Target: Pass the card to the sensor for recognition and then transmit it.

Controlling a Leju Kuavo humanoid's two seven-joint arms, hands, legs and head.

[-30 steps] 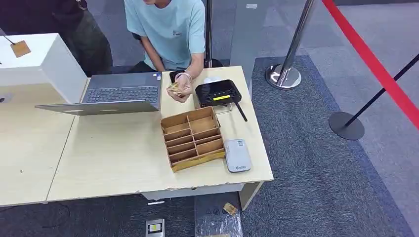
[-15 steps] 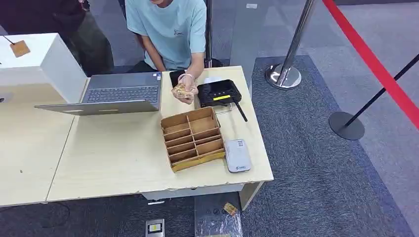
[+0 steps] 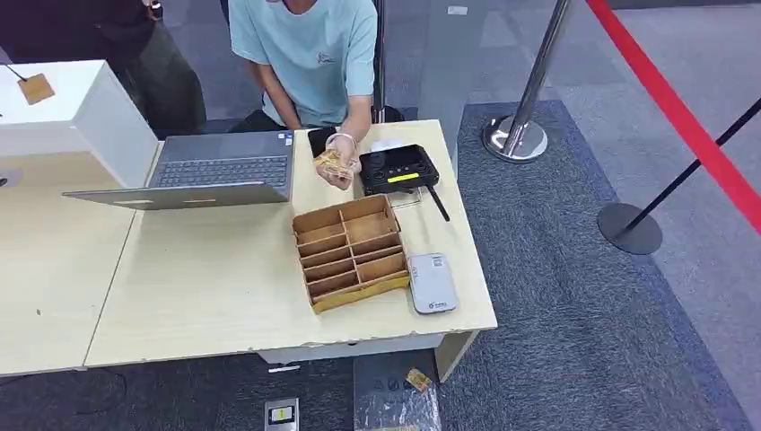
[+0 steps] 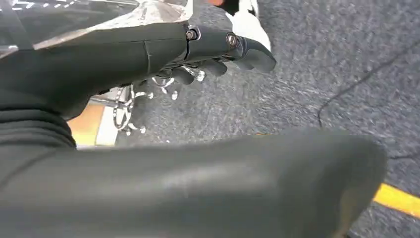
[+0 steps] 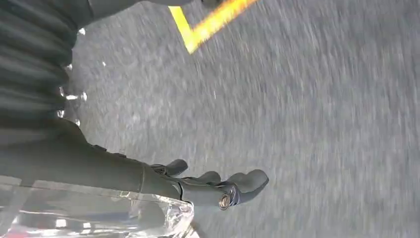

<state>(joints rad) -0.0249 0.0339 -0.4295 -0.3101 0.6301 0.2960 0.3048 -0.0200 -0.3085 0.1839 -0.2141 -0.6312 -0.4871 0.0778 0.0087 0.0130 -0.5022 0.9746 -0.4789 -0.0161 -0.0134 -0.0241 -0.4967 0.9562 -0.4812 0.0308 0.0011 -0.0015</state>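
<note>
A person in a light blue shirt sits at the far side of the table (image 3: 206, 296) and holds a few small tan cards (image 3: 328, 162) in one hand, beside a black device (image 3: 398, 169) with a lit yellow-green strip. A flat grey-white sensor pad (image 3: 432, 282) lies near the table's front right corner. A wooden divided box (image 3: 350, 250) stands just left of it. My left hand (image 4: 218, 54) hangs over grey carpet, fingers stretched out and holding nothing. My right hand (image 5: 213, 184) also hangs over carpet, fingers apart and empty.
An open laptop (image 3: 206, 171) sits at the table's far left, with a white box (image 3: 81, 112) beyond it carrying a tan card (image 3: 37, 88). Chrome stanchions (image 3: 519, 135) with a red belt (image 3: 682, 117) stand to the right. Small items lie on the floor under the table's front edge (image 3: 395, 391).
The person's hand with the cards has shifted slightly right, closer to the black device. Nothing else on the table has moved.
</note>
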